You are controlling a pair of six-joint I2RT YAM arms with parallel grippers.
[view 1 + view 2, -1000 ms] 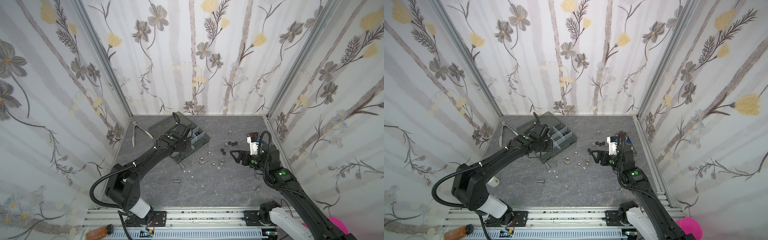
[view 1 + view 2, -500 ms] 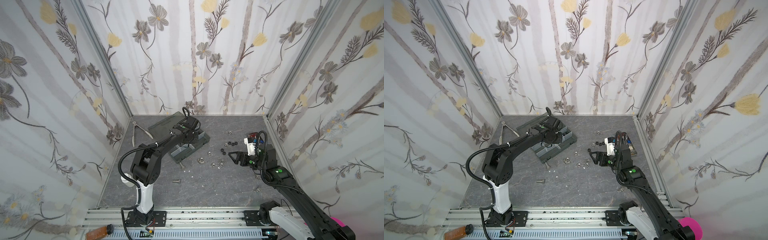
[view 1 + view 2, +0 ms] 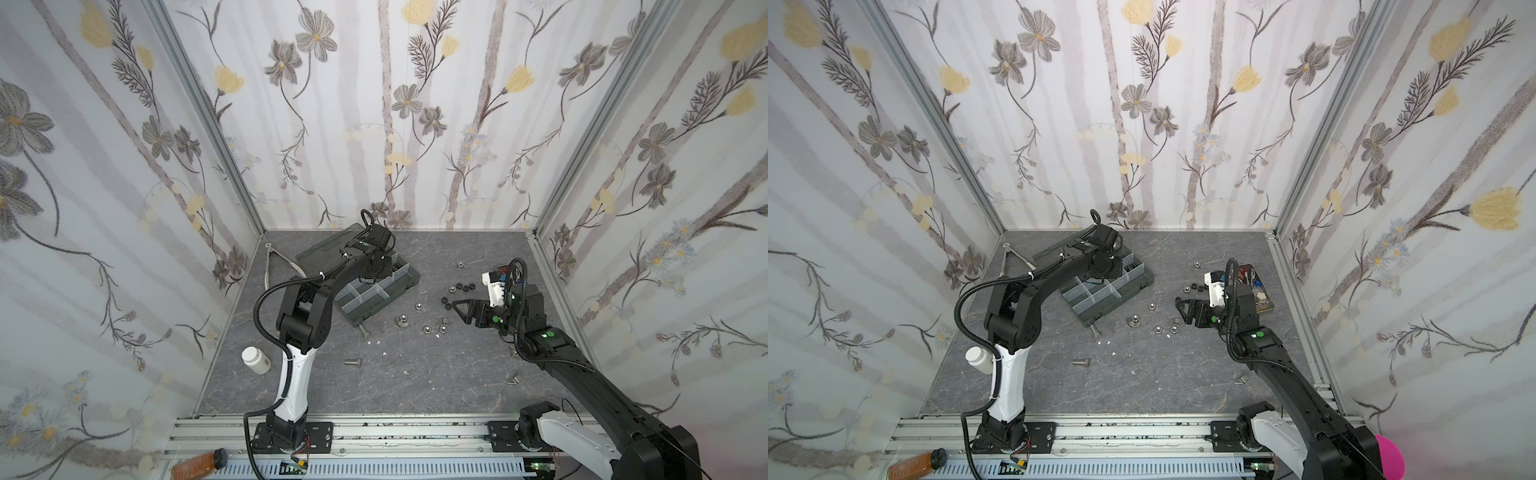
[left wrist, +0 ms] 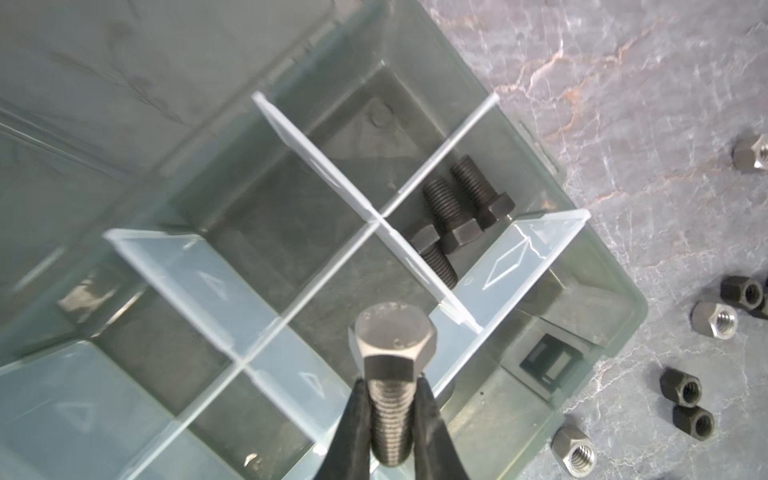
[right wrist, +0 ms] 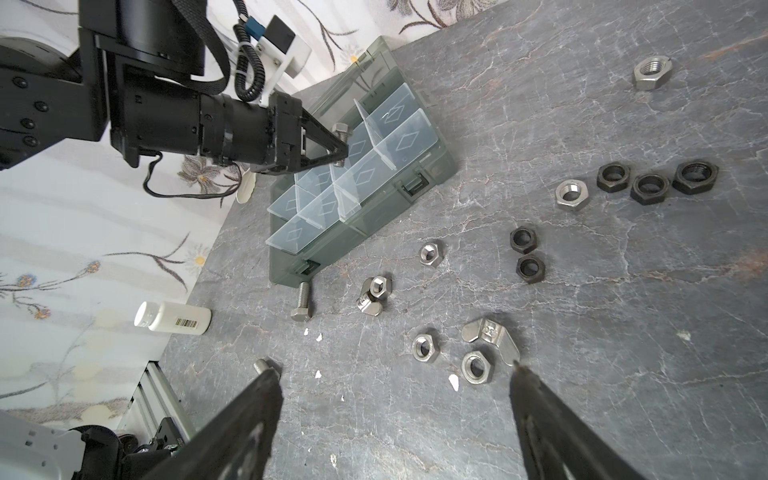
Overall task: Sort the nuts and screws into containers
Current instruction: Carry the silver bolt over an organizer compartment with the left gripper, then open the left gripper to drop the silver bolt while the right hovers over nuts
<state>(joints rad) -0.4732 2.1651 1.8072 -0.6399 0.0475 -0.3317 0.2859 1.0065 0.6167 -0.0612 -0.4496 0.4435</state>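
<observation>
While the left hand (image 4: 391,388) clamps a silver screw (image 4: 392,336) above the compartments (image 4: 266,232) of the box (image 5: 365,226), three black screws (image 4: 457,208) lie in one. The right hand (image 5: 395,372) hangs spread over nuts (image 5: 478,368) on the table (image 5: 582,332).

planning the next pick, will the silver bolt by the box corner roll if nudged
Likely rolls in a curve: the bolt lies on its side with a wider hex head. Its threads should give grip. Looks solid metal, so probably stiff and heavy.
</observation>
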